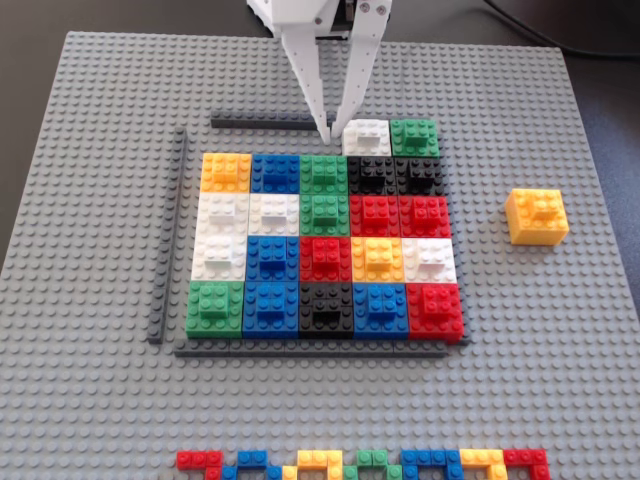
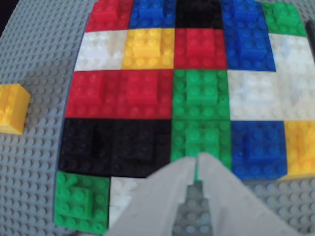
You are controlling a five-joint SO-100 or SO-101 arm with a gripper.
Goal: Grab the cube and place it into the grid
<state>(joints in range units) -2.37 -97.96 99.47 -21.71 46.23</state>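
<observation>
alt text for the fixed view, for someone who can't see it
A white gripper, fingertips together, points down at the far edge of a multicoloured LEGO grid on a grey studded baseplate. An orange-yellow cube sits alone to the grid's right.

In fixed view the grid (image 1: 325,245) sits mid baseplate (image 1: 100,400). The cube (image 1: 537,215) lies apart, to right of it. Gripper (image 1: 332,132) is at grid's far edge, w/ two extra blocks (image 1: 392,136) just right of it. Zigzag strip (image 1: 365,464) lies at near edge.
</observation>
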